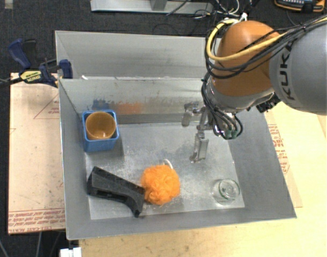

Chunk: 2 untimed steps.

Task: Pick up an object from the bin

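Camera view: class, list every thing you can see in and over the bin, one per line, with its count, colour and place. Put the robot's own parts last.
bin: 1, grey, middle of view
box: 1, blue, bin's left, near the back wall
cup: 1, tan-orange, upright inside the box
tool: 1, black, front left, one end against the puff
puff: 1, orange, front middle
dish: 1, clear, front right
arm: 1, grey with orange cover, reaching in from the right
pincer: 1, metal, right of the bin's middle, over bare floor
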### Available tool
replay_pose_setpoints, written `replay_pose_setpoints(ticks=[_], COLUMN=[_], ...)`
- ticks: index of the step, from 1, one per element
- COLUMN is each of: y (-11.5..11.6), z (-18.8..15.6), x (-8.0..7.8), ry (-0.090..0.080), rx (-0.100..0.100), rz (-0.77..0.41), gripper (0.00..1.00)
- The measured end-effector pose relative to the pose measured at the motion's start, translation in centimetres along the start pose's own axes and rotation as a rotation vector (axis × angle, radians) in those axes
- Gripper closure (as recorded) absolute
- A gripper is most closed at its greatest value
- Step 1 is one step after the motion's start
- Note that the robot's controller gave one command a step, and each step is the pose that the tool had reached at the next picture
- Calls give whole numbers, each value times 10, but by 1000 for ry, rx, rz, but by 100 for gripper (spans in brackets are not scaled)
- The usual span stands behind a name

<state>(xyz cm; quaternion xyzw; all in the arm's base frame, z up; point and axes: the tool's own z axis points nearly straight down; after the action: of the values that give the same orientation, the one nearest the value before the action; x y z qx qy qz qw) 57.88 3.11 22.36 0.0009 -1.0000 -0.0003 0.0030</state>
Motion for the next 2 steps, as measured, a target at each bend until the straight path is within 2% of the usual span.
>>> replay_pose_setpoints(ticks=[1,2], y=[0,0], z=[-5,31], x=[-1,28], ry=[-7,-12], rx=[0,0], rz=[1,-57], gripper=[0,0])
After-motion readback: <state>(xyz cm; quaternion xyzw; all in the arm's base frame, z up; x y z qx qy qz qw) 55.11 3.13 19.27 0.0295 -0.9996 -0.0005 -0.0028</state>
